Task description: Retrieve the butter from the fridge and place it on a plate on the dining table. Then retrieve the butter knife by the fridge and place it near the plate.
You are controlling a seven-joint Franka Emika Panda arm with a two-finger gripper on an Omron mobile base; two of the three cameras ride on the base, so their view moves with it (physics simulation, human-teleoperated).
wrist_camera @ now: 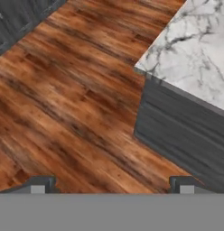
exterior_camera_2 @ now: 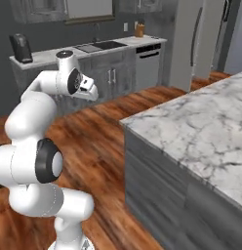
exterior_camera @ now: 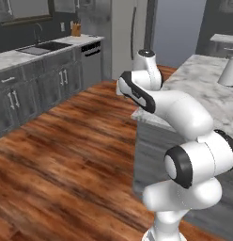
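While the gripper (wrist_camera: 111, 184) hangs spread wide and empty over the wood floor (wrist_camera: 64, 113), the fridge (exterior_camera: 125, 35) stands well apart from it, ahead across the room, doors open. Butter presumably sits inside; butter knife and plate cannot be made out. Dining table (wrist_camera: 195, 49) corner lies just beside the claw, to its right in the hand view. Arm folded high, elbow bent, hand pointing down at the floor. Judgement: the base must close on the fridge before any reach.
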